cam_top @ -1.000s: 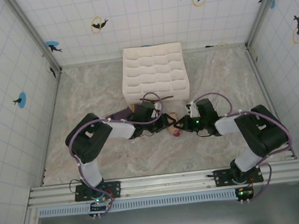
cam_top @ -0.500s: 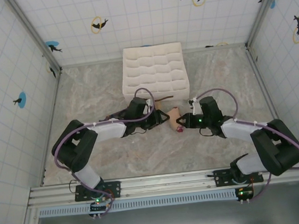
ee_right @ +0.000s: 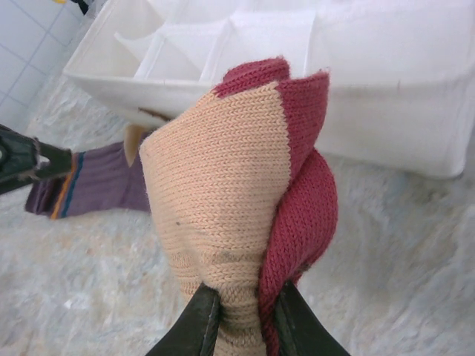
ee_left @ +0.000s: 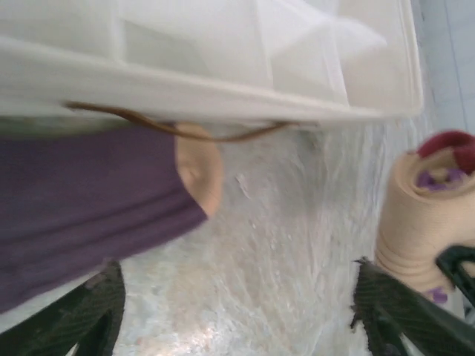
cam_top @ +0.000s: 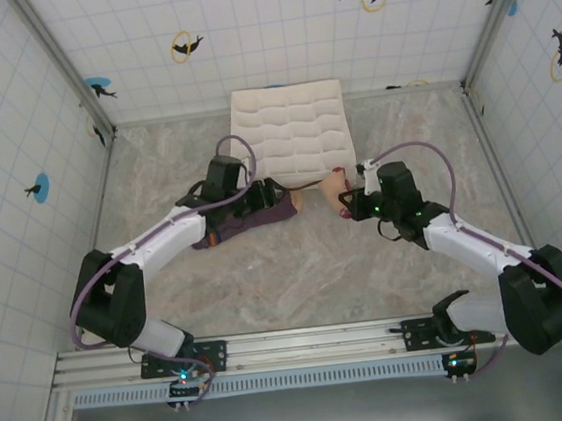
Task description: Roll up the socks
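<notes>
Top external view: the white organiser box (cam_top: pixel 291 134) sits at the far middle of the desk (cam_top: pixel 298 279), and both arms reach in toward its near wall. The left gripper (cam_top: pixel 262 196) is just in front of the box's near left corner, above the purple sock (cam_top: pixel 250 220). That sock lies flat on the desk, stretched out leftward from the box's near edge. The right gripper (cam_top: pixel 349 203) is just in front of the box's near right corner, with the beige sock (cam_top: pixel 333 185) bunched at its tip, close beside the box wall.

Left wrist view: the left gripper (ee_left: pixel 237 319) is spread wide, its two dark fingers (ee_left: pixel 85 315) far apart with bare desk (ee_left: pixel 282 245) between them and nothing held. The purple sock (ee_left: pixel 82 196) runs along under the box's (ee_left: pixel 223 67) near wall and ends in a tan-orange tip. A thin brown cord (ee_left: pixel 223 136) hangs along that wall. To the right, clear of the purple sock, the beige sock (ee_left: pixel 423 215) stands as an upright roll with dark red at its top.

Right wrist view: the right gripper (ee_right: pixel 241 322) is pinched tight on the lower end of the beige sock (ee_right: pixel 219 193). The sock rises from between the fingers (ee_right: pixel 199 322) as a folded bundle with a dark red edge, in front of the box (ee_right: pixel 334 67). The bundle is held clear of the desk. The purple sock (ee_right: pixel 96 185) lies beyond it, along the box's near side.
</notes>
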Available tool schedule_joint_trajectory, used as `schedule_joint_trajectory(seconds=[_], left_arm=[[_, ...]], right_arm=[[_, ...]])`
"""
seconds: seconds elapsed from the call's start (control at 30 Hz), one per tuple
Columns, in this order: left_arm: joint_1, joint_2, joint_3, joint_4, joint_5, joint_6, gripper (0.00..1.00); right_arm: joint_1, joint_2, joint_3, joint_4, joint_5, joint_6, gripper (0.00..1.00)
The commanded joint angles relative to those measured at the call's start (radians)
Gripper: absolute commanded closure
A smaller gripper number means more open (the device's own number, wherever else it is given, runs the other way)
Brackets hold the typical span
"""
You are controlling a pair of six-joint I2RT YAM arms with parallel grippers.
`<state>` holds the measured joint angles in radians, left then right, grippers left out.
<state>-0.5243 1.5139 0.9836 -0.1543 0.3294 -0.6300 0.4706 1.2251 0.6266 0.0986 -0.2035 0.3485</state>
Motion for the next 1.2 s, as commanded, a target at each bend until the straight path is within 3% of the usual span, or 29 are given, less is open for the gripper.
schedule_joint_trajectory(seconds=[0.0,0.17,0.37,0.8,1.17], left_arm=[[0.065,-0.027,0.091,-0.142,-0.067,0.111,0.13],[0.167,0.028,0.217,-0.257,-0.128,0.195,0.14],[0.244,0.101,0.261,-0.246,-0.105,0.207,0.21],[0.253,0.250,0.283,-0.175,-0.012,0.176,0.33],[0.253,0.294,0.334,-0.223,-0.075,0.193,0.43]], right_arm=[[0.010,-0.010,0.092,-0.016,0.093,-0.100,1.00],[0.024,0.043,0.183,-0.044,0.138,-0.176,1.00],[0.043,0.111,0.283,-0.037,0.195,-0.257,1.00],[0.043,0.254,0.420,0.028,0.251,-0.356,1.00],[0.013,0.322,0.412,0.103,0.289,-0.411,1.00]])
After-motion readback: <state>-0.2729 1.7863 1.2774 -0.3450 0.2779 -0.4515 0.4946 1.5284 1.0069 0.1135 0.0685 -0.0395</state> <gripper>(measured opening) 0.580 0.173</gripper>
